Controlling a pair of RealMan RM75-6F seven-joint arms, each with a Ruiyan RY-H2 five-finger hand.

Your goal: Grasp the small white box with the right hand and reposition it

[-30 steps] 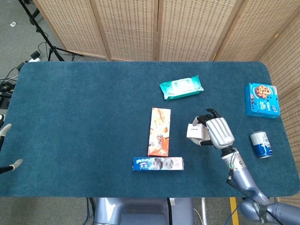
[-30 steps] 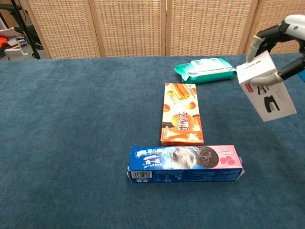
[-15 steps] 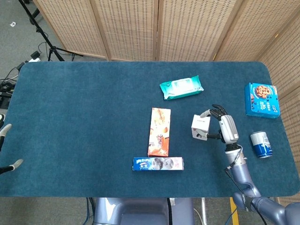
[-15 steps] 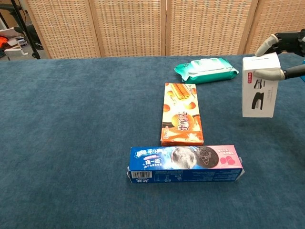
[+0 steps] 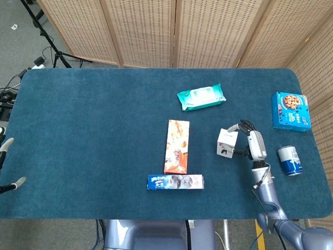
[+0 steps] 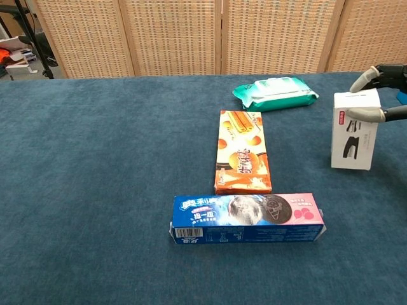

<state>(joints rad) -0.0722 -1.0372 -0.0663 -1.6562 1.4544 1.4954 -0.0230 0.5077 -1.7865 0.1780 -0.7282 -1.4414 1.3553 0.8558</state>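
The right hand point(image 5: 253, 145) grips the small white box point(image 5: 227, 142) near its top, fingers point(image 6: 364, 114) wrapped around it; the box is held just above the blue desk point(image 5: 93, 130), right of the orange snack box point(image 5: 177, 146) and below the green wipes pack point(image 5: 201, 97). The left hand point(image 5: 9, 164) barely shows at the desk's edge; it is open and idle
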